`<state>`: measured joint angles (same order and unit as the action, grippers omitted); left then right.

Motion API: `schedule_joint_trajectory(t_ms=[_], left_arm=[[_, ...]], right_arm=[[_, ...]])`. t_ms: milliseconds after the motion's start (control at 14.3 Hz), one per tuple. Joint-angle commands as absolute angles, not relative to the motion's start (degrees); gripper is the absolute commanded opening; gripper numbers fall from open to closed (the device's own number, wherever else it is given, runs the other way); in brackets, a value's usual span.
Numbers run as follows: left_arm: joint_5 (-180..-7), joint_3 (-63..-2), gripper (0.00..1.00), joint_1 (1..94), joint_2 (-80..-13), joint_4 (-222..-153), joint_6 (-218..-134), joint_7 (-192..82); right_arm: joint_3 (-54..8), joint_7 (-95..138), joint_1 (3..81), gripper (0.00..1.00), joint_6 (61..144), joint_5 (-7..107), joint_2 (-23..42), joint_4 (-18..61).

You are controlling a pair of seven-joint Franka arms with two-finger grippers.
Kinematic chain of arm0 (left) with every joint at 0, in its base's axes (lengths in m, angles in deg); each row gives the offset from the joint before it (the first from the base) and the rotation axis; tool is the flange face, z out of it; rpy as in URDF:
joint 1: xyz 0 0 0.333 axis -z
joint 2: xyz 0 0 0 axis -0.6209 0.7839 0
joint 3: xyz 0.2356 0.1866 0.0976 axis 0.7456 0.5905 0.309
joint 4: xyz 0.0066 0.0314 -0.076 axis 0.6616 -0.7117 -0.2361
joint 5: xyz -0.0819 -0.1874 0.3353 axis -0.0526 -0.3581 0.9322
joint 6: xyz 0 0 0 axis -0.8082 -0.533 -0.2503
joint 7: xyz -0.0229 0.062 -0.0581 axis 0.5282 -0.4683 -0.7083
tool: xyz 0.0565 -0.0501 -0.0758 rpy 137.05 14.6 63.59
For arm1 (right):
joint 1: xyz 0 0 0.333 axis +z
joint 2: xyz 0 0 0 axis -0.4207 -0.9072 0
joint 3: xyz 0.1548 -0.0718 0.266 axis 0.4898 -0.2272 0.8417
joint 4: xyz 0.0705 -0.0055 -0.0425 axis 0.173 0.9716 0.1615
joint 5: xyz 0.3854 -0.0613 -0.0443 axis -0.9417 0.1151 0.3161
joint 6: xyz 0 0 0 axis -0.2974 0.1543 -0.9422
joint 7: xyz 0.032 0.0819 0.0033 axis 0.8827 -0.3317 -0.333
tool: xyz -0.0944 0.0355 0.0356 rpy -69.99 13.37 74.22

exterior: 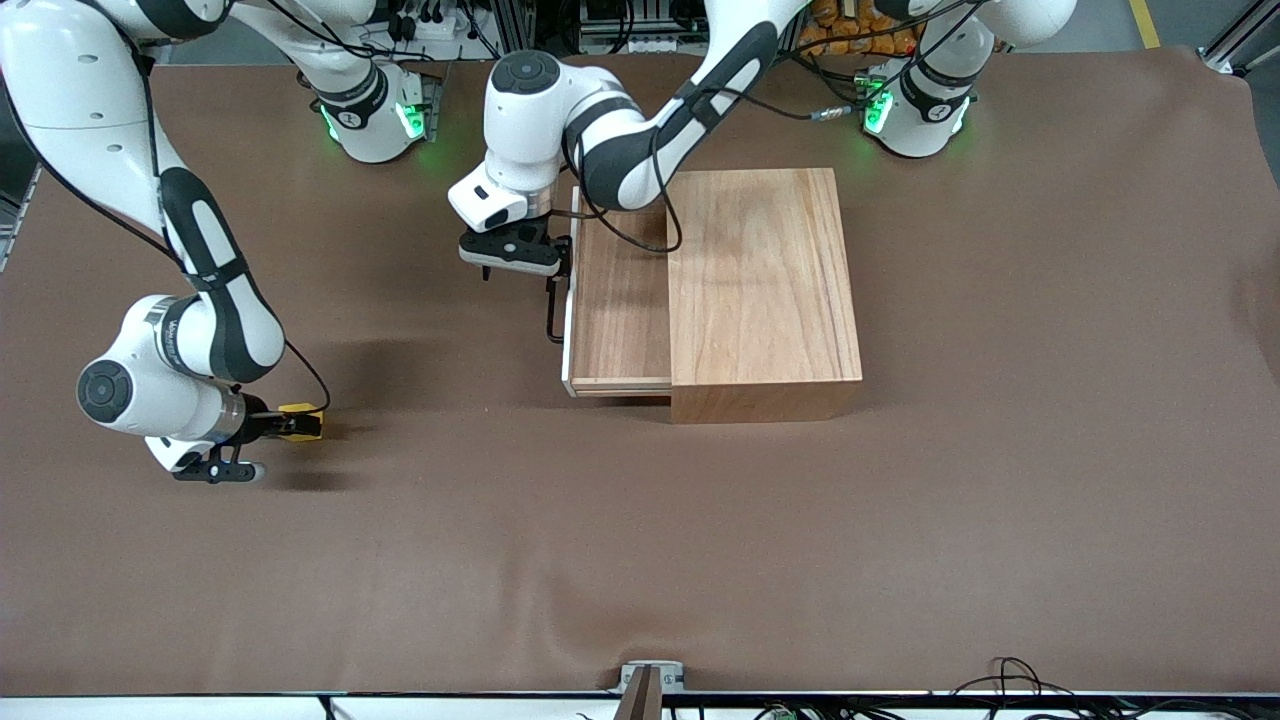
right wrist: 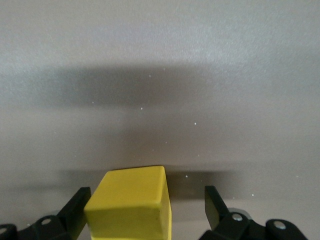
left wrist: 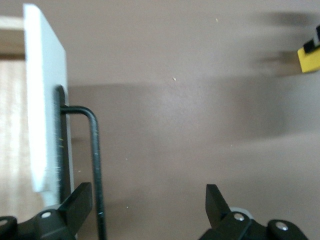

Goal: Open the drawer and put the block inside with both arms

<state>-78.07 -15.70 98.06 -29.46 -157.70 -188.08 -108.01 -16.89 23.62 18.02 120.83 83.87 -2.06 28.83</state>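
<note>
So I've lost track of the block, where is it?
In the front view the block sits between the open right gripper's fingers, toward the right arm's end, apart from the drawer.

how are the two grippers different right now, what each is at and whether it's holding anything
The left gripper is at the drawer, which is pulled partly out of the wooden box; its open fingers sit by the black handle without clamping it. The right gripper is low at the right arm's end of the table, with the yellow block between its open fingers, one touching, the other apart. Both are black and two-fingered.
</note>
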Motion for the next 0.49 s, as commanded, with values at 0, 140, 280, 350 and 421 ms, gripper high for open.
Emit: schedule_joint_trajectory(t_ms=[0, 140, 280, 350, 421], left_arm=[[-80.9, -15.7, 1.00, 94.7, -35.8, -158.9, -182.9, -106.0], [-82.9, -15.6, 1.00, 92.4, -37.9, -158.9, -179.3, -103.0], [-83.8, -15.6, 1.00, 89.8, -40.8, -159.1, -176.9, -99.6], [-83.9, -15.6, 1.00, 88.4, -41.7, -159.2, -175.1, -97.2], [-84.4, -15.6, 1.00, 86.9, -42.7, -159.3, -173.3, -94.6]], right_arm=[[-16.4, 23.0, 18.0, 1.00, 119.1, 83.9, -0.9, 30.0], [-16.4, 23.2, 18.5, 1.00, 118.3, 83.9, -0.9, 30.0], [-16.4, 23.6, 18.5, 0.43, 118.3, 83.9, -0.9, 29.8], [-16.4, 23.7, 18.3, 0.17, 118.3, 83.8, -0.9, 29.7], [-16.4, 23.7, 18.2, 0.10, 118.3, 83.8, -0.8, 29.4]])
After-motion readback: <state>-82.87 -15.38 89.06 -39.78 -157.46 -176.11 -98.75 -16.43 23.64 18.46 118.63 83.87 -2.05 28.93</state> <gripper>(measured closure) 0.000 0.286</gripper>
